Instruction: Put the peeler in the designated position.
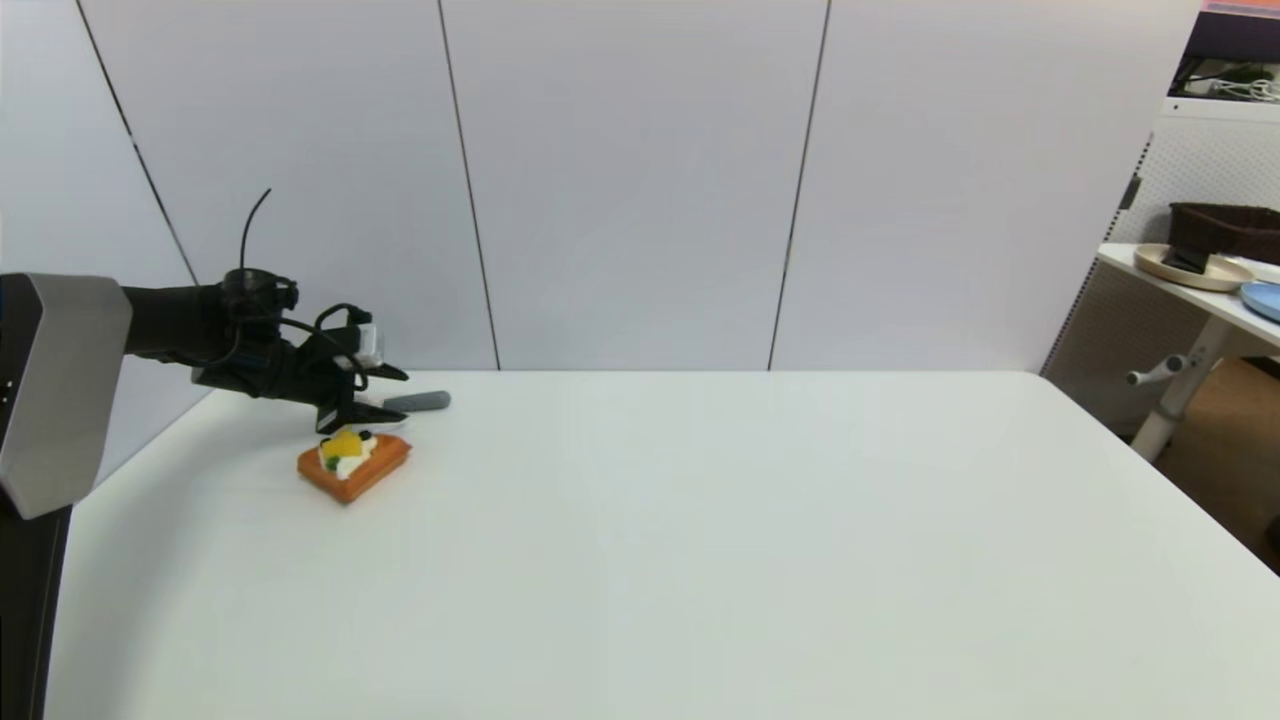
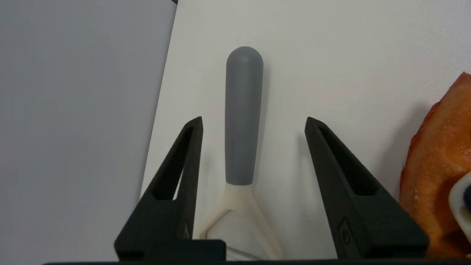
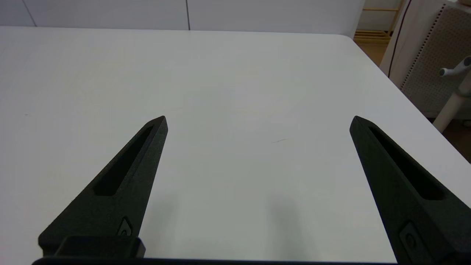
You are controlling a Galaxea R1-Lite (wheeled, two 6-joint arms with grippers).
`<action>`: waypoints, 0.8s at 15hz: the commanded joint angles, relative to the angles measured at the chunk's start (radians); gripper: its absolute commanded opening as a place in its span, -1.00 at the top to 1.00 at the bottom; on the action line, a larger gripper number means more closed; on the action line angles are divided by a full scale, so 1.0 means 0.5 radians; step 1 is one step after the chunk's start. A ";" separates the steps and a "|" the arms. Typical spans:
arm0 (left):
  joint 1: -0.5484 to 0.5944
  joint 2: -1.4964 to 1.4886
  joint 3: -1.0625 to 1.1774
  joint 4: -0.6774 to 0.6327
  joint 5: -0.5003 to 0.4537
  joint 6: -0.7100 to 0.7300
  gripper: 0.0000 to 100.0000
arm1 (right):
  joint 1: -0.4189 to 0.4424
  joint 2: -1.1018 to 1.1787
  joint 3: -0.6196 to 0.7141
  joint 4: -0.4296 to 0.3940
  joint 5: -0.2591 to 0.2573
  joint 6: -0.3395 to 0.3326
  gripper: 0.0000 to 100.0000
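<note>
The peeler [image 2: 243, 117] lies flat on the white table near its far left corner, its grey handle [image 1: 420, 402] pointing away from the arm. The cream forked head [image 2: 239, 217] sits close under the wrist. My left gripper [image 2: 254, 123] [image 1: 372, 398] is open and low over it, one finger on each side of the handle, neither touching it. My right gripper [image 3: 257, 119] is open over bare tabletop and holds nothing; it is out of the head view. No mark on the table shows the designated position.
An orange toy toast [image 1: 353, 462] with fruit topping lies just in front of the left gripper, its edge [image 2: 438, 165] beside one finger. The grey wall panel [image 2: 73, 129] runs close along the table's far edge. A side table with dishes [image 1: 1200, 265] stands off to the right.
</note>
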 commanded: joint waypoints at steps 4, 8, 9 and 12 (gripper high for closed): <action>0.032 -0.265 -0.002 0.006 0.025 -0.002 -1.00 | 0.001 -0.001 0.000 -0.002 0.001 -0.001 -1.00; 0.078 -0.737 0.047 0.227 0.028 -0.032 -1.00 | 0.001 -0.001 0.000 -0.002 0.001 -0.001 -1.00; 0.087 -0.885 0.078 0.313 0.032 -0.041 -1.00 | 0.001 -0.001 0.000 0.001 0.001 -0.001 -1.00; 0.111 -1.465 0.384 0.426 0.093 -0.275 -1.00 | 0.001 -0.001 0.000 -0.002 0.001 -0.001 -1.00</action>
